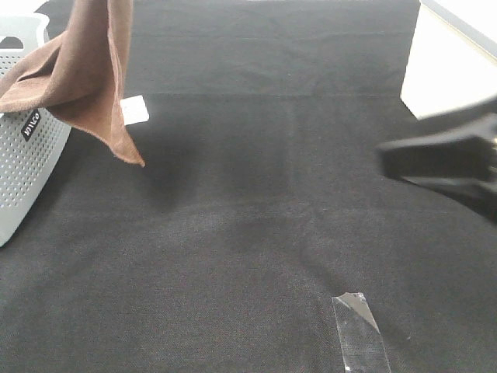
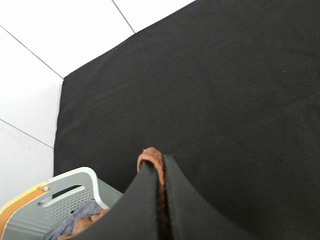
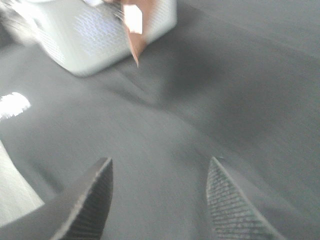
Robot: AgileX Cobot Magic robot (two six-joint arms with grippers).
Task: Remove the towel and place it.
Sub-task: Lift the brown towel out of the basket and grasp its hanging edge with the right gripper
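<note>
Hanging from the left pincer (image 2: 161, 167), the towel (image 1: 85, 62) is lifted off the tablecloth (image 1: 256, 217), with one side trailing over the rim of the basket (image 1: 27, 148). The left pincer is clenched on it. In the left wrist view the two black jaws press together with a fold of the rust-brown hem pinched between them, and a small loop of hem stands up past the tips. The pincer itself lies above the top edge of the high view. Only the cloth below it shows there, falling in folds to a pointed corner that hangs free just beside the basket's wall. The white label (image 1: 134, 109) sits at the towel's edge, a little above that corner. Beneath the left pincer are the basket's grey perforated wall and yellow-trimmed rim. Inside is what looks like a bluish-grey cloth, though the jaws hide most of it.

The right pincer (image 3: 160, 200) is released. Its two ribbed fingers (image 3: 227, 205) stand wide apart with nothing between them, over bare tablecloth. The towel and basket lie well apart from it, far ahead of its tips. A strip of clear tape (image 1: 361, 338) is stuck to the tablecloth near the right pincer, on its camera side. A white box or bin stands on the tablecloth beyond it.
</note>
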